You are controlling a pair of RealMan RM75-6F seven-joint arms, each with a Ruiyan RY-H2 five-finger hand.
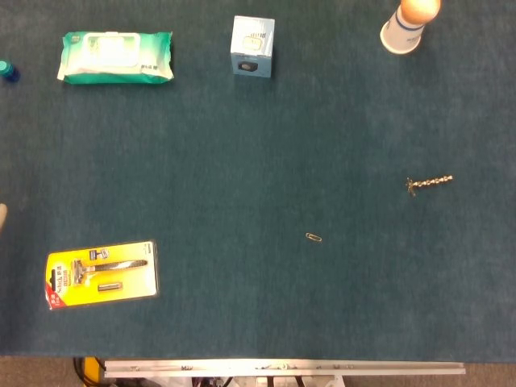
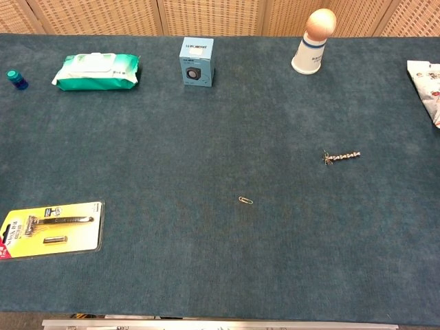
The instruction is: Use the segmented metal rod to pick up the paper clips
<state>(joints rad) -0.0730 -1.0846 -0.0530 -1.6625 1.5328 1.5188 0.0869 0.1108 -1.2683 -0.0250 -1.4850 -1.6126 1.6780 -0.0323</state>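
The segmented metal rod (image 1: pixel 430 184) (image 2: pixel 342 157) lies flat on the blue table at the right, with a small cluster of paper clips stuck to its left end. A single paper clip (image 1: pixel 314 237) (image 2: pixel 245 200) lies loose on the cloth near the middle, down and to the left of the rod. Only a fingertip of the left hand shows at the left edge of the head view, and neither hand shows in the chest view. Nothing holds the rod.
At the back stand a green wet-wipe pack (image 1: pixel 117 56) (image 2: pixel 96 71), a small blue box (image 1: pixel 252 46) (image 2: pixel 196 61) and a white cup with an orange ball (image 1: pixel 409 24) (image 2: pixel 312 40). A yellow razor pack (image 1: pixel 102 274) (image 2: pixel 49 229) lies front left. A printed bag (image 2: pixel 427 77) sits at the right edge, a blue cap (image 2: pixel 16 78) at the left.
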